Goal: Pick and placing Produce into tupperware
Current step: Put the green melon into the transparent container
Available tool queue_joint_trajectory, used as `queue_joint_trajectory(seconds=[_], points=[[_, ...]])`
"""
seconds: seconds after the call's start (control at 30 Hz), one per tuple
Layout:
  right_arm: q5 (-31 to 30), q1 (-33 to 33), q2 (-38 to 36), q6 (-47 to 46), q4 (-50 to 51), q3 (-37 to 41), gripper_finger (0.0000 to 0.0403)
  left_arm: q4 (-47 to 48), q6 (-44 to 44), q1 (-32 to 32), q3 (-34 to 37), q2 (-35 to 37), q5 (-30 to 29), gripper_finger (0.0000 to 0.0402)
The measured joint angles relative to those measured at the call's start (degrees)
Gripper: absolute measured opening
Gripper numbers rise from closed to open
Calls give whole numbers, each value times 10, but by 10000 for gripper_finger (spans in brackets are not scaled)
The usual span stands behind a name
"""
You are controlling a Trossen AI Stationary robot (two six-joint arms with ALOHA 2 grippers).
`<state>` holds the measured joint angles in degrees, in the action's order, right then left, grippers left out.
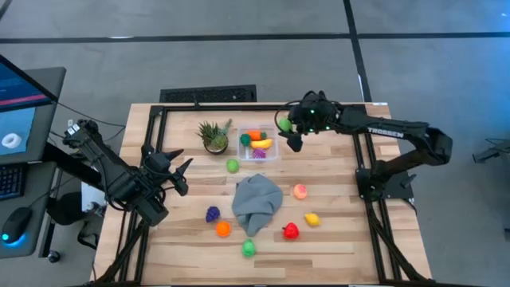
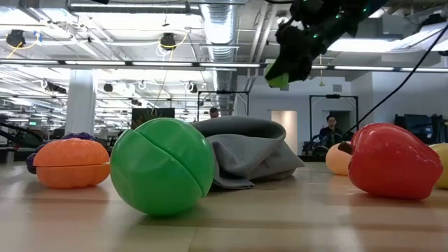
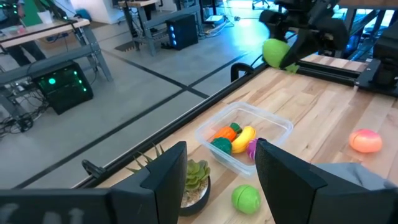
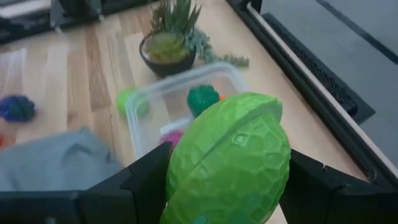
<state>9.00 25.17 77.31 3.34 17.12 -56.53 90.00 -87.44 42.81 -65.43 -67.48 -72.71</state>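
Note:
The clear tupperware (image 1: 261,147) stands at the table's far middle and holds an orange, a dark green, a yellow and a purple piece (image 3: 231,139). My right gripper (image 1: 290,132) hangs just beyond its right side, shut on a bumpy light-green fruit (image 4: 229,163). The same fruit shows high up in the low view (image 2: 277,75). My left gripper (image 1: 182,174) waits open over the table's left part, with nothing between its fingers (image 3: 166,180). Loose produce lies on the table: a green ball (image 1: 232,166), purple grapes (image 1: 213,214), and orange (image 1: 223,229), green (image 1: 249,248), red (image 1: 291,231), yellow (image 1: 311,218) and peach (image 1: 300,190) pieces. My right gripper pinches the light-green fruit by its two opposite sides (image 4: 175,168) between its two fingers (image 4: 144,182). The fingers slant downward from the table's right side. The fruit is lifted clear of the table, above and beside the tupperware's right edge (image 3: 277,52).
A spiky potted plant (image 1: 214,137) stands left of the tupperware. A crumpled grey cloth (image 1: 257,201) lies in the table's middle. Black frame rails (image 1: 362,151) run along the table's edges. Bare wood lies between the cloth and the tupperware.

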Motion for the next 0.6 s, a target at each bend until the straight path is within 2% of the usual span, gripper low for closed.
queue_joint_trajectory(seconds=[0.3,0.6], points=[[17,0,84,-31,-76,0,269,0,0,0,0,0,0,180],[19,-4,138,-55,-137,-1,269,0,-2,0,0,0,4,180]])
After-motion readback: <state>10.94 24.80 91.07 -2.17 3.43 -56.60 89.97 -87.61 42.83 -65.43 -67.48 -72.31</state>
